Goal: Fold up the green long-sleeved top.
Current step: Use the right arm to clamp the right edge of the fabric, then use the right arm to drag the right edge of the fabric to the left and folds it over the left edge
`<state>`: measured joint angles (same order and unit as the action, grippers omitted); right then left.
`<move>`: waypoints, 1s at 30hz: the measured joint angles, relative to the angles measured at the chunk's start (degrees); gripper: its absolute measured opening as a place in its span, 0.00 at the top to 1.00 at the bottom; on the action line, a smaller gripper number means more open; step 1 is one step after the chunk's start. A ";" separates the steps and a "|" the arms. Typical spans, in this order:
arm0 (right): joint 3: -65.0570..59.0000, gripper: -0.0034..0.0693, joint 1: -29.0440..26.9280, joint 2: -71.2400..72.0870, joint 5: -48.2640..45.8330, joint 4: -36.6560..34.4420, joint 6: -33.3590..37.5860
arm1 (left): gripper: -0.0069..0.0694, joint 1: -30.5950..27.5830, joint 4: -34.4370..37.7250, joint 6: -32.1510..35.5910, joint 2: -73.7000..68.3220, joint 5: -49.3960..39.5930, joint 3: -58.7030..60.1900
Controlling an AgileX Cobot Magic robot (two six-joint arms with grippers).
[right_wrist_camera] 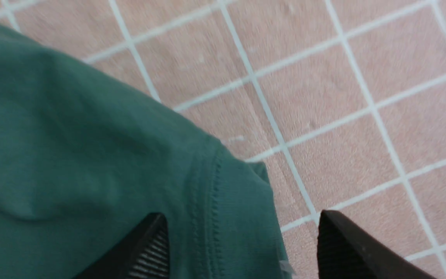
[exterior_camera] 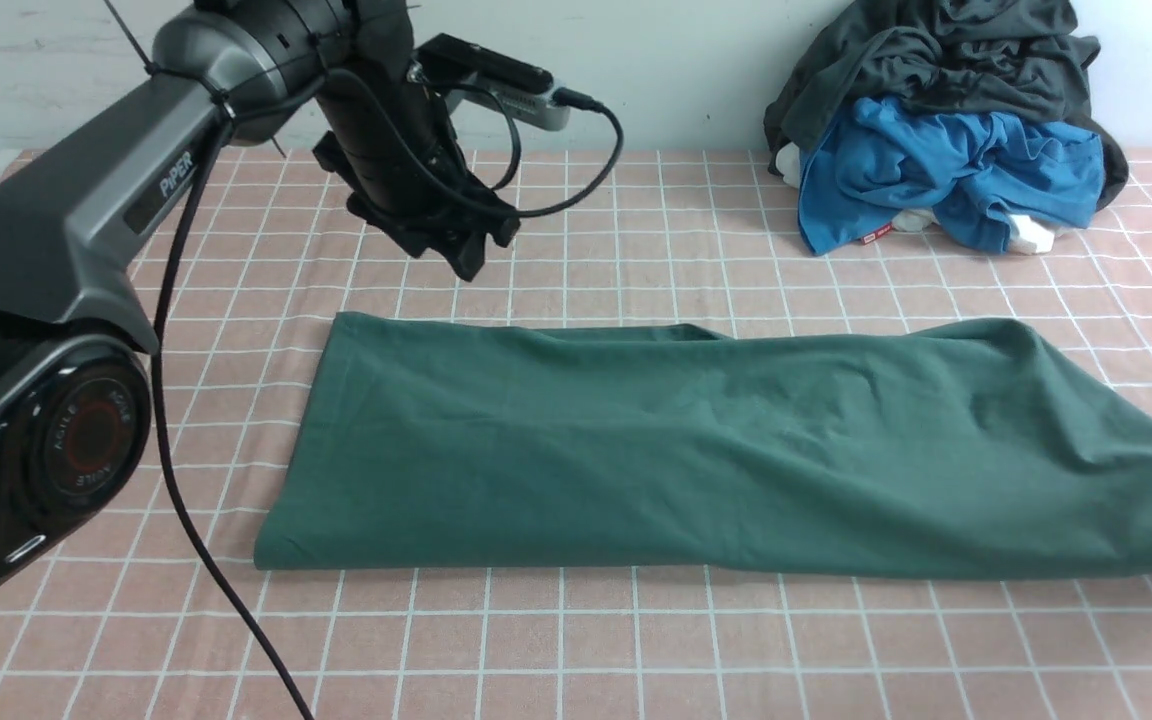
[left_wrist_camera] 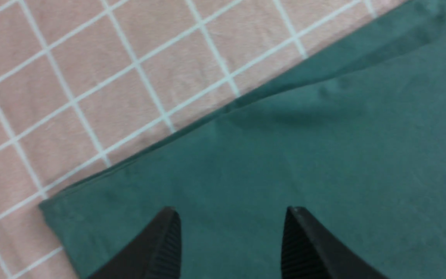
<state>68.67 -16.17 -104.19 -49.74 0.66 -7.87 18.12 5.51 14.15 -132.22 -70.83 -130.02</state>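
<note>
The green long-sleeved top (exterior_camera: 696, 450) lies folded into a long band across the checked table, running from left of centre to the right edge. Its logo and sleeves are hidden. My left gripper (exterior_camera: 466, 262) hangs above the table just behind the band's far left corner. In the left wrist view the left gripper (left_wrist_camera: 230, 211) is open over the green cloth (left_wrist_camera: 323, 155) near that corner, with nothing between its fingers. My right gripper (right_wrist_camera: 240, 215) is open at the band's right end, one finger over the stitched hem (right_wrist_camera: 215, 217) and the other over bare table.
A heap of dark grey (exterior_camera: 946, 60) and bright blue (exterior_camera: 936, 170) garments sits at the back right against the wall. The left arm's black cable (exterior_camera: 176, 480) trails down over the pink checked tablecloth (exterior_camera: 576, 640) at the front left.
</note>
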 joint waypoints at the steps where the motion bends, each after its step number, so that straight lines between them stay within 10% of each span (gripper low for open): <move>1: -0.89 0.30 -0.33 -0.30 1.30 -0.66 0.47 | 0.54 0.36 0.29 0.23 -0.26 0.00 0.00; 14: -1.46 0.34 -0.78 -7.23 7.39 -5.15 5.15 | 0.88 1.34 3.58 2.89 -1.72 0.00 0.00; 23: -2.03 0.85 2.11 -4.70 8.27 -6.74 10.98 | 0.89 1.34 3.58 3.49 -1.72 0.00 0.00; 30: -2.19 0.89 2.07 1.83 6.38 2.85 7.23 | 0.89 0.79 1.08 5.71 1.44 0.00 0.05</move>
<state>66.49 -14.10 -102.36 -43.36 3.51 -0.64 18.91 6.59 19.86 -130.78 -70.83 -129.97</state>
